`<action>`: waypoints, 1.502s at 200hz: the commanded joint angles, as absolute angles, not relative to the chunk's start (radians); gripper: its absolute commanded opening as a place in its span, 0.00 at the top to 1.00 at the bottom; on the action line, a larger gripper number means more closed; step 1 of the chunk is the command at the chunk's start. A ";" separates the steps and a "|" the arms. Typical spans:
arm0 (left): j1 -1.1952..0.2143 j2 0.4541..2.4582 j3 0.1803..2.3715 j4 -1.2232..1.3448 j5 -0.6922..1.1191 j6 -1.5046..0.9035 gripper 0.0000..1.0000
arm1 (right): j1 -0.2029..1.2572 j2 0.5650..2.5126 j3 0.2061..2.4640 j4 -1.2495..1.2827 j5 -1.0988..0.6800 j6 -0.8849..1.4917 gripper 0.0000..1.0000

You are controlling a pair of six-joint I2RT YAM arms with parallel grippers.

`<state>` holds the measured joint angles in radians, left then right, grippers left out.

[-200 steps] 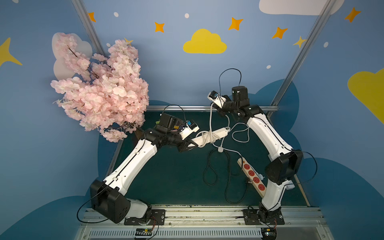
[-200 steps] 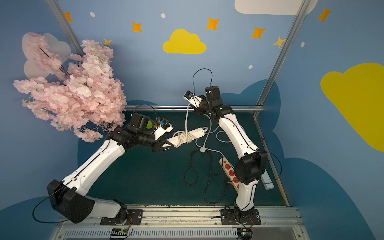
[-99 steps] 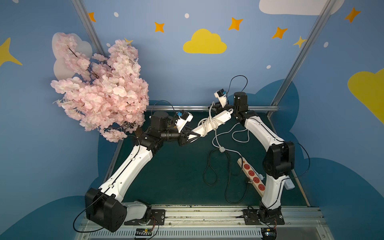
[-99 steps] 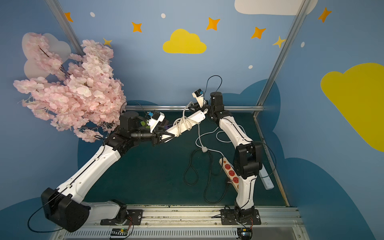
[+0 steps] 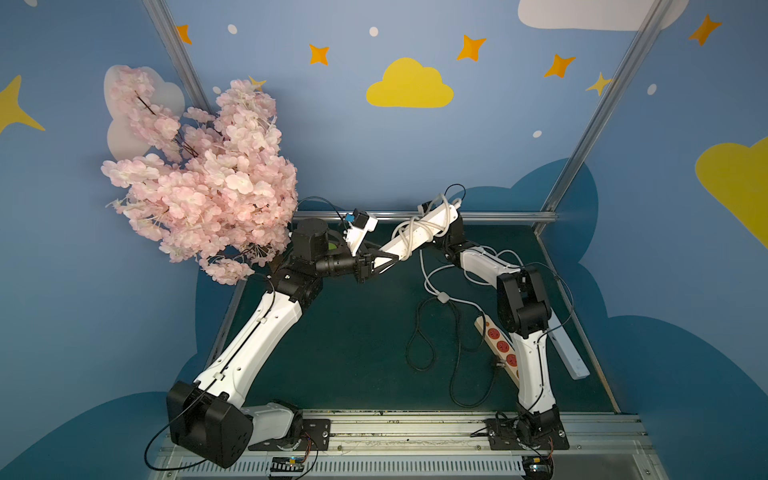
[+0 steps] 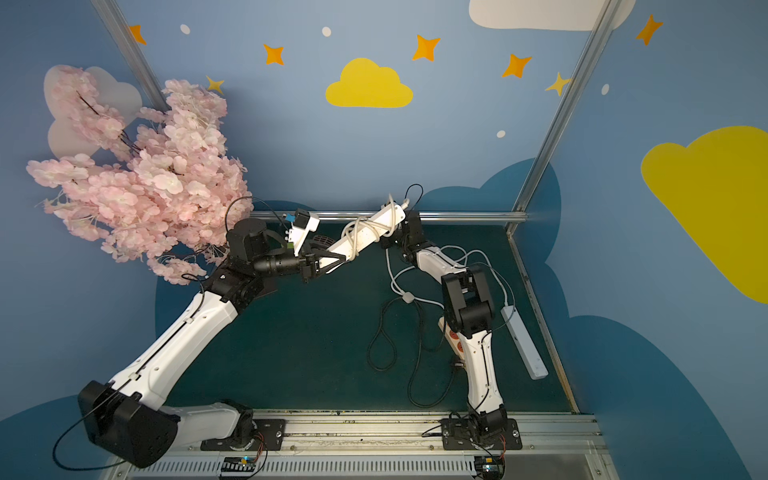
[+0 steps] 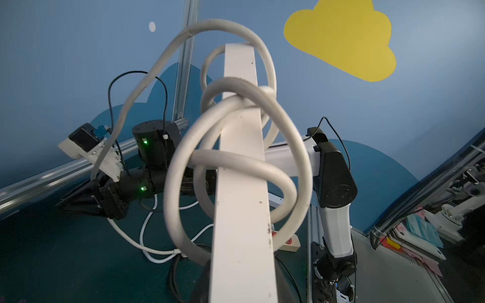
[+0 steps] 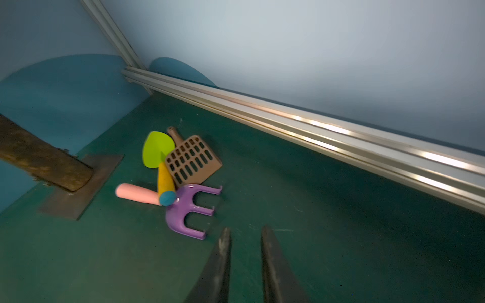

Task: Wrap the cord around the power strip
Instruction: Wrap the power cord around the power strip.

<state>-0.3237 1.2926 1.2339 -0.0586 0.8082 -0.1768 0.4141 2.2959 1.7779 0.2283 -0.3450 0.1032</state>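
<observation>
My left tool [image 5: 388, 261] is clamped tight on the end of the power strip [image 5: 424, 226] nearer the left edge. I now hold the strip up off the tabletop [image 5: 353, 332], slanting upward toward the far edge; a second ago it hung lower and closer to level over the middle. Several loose turns of the cord [image 7: 236, 162] already circle the strip's middle, and one more loop sits over its raised tip. My right tool [image 8: 244, 232] was above the strip carrying cord a second ago and has dropped beside that raised end. Its jaws are almost together with the cord still running between them. The remaining cord hangs down to the tabletop toward the right edge, so more wrapping is left, and the turns look slack enough to slip.
</observation>
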 commanded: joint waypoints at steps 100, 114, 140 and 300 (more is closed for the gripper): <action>-0.162 1.364 1.303 0.188 0.539 -0.377 0.98 | 0.610 1.900 1.484 -0.284 0.074 -0.366 1.00; -0.161 1.372 1.332 0.107 0.479 -0.316 0.98 | 0.628 1.840 1.427 -0.301 0.150 -0.421 1.00; -0.165 1.409 1.363 -0.037 0.373 -0.224 0.98 | 0.664 1.712 1.346 -0.276 0.262 -0.524 1.00; -0.364 1.505 1.449 -0.657 0.755 0.366 0.98 | 0.501 1.746 2.014 -0.506 -0.084 -0.735 1.00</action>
